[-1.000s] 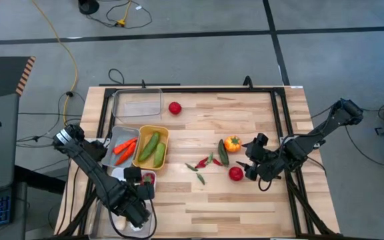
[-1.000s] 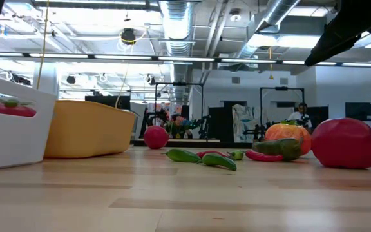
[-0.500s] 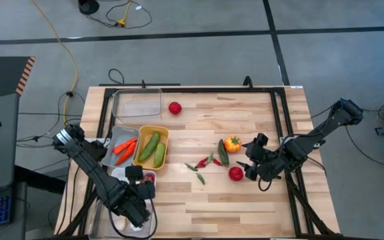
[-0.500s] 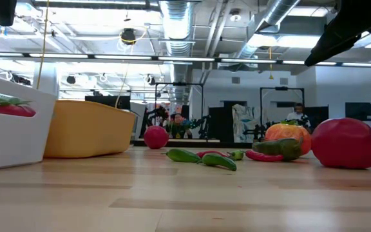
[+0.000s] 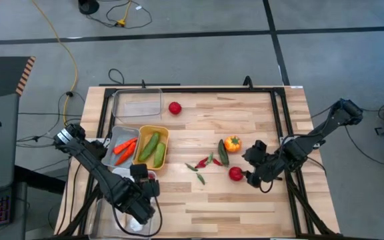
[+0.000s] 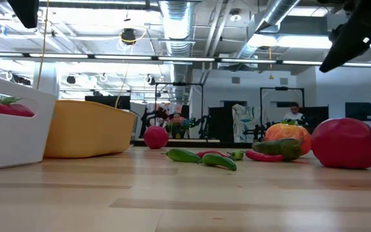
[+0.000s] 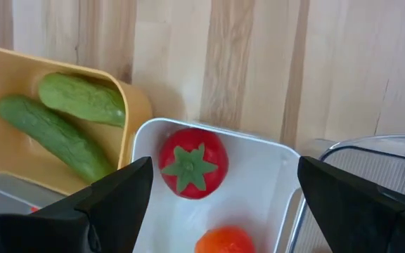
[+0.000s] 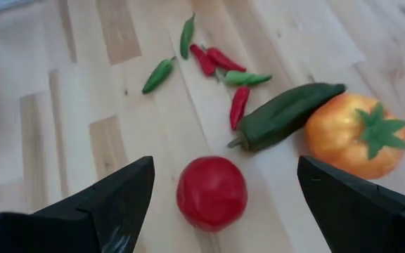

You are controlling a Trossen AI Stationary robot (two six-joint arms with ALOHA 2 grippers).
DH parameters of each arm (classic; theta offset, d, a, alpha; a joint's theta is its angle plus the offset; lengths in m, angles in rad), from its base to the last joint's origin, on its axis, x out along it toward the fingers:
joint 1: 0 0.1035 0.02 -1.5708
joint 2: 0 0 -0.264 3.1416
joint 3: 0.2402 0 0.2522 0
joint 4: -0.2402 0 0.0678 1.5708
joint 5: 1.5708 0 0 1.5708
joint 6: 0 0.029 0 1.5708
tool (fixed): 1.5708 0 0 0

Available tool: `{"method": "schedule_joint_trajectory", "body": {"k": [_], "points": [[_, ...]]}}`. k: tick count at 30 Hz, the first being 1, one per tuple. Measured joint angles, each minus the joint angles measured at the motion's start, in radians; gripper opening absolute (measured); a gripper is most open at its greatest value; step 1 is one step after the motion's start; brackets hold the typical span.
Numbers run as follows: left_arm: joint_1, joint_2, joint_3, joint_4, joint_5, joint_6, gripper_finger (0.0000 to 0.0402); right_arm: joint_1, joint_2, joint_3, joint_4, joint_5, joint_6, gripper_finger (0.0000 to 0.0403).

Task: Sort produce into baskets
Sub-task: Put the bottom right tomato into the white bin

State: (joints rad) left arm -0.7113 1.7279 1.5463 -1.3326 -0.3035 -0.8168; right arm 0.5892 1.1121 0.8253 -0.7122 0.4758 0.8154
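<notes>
The wooden table (image 5: 245, 200) is mostly sorted on the left side: yellow basket (image 5: 163, 131) has two cucumbers (image 5: 153, 148), grey basket (image 5: 112, 141) has two carrots (image 5: 125, 149), and the white basket (image 7: 273, 183) has two tomatoes. The left gripper (image 7: 216, 211) hangs spread open and empty over that white basket. The right gripper (image 8: 220, 204), jaws wide and empty, is still well above a loose tomato (image 8: 211, 192). I'd worry it rolls away if one finger nudges it first. Still out: two tomatoes, one dark green pepper, one orange pepper (image 8: 356, 135), about six little chillies (image 8: 216, 70).
</notes>
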Motion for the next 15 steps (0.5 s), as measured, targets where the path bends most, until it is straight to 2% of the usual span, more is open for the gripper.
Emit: {"method": "schedule_joint_trajectory", "body": {"k": [11, 15], "points": [[0.0, 0.0, 0.0, 0.017, 0.0, 0.011, 0.0342, 0.0, 0.223, 0.0, 0.014, -0.013, 0.0, 0.0378], [0.0, 0.0, 0.0, 0.017, 0.0, 0.01, 0.0342, -0.002, 0.298, 0.0, 0.031, -0.066, -0.001, 0.0378]]}}
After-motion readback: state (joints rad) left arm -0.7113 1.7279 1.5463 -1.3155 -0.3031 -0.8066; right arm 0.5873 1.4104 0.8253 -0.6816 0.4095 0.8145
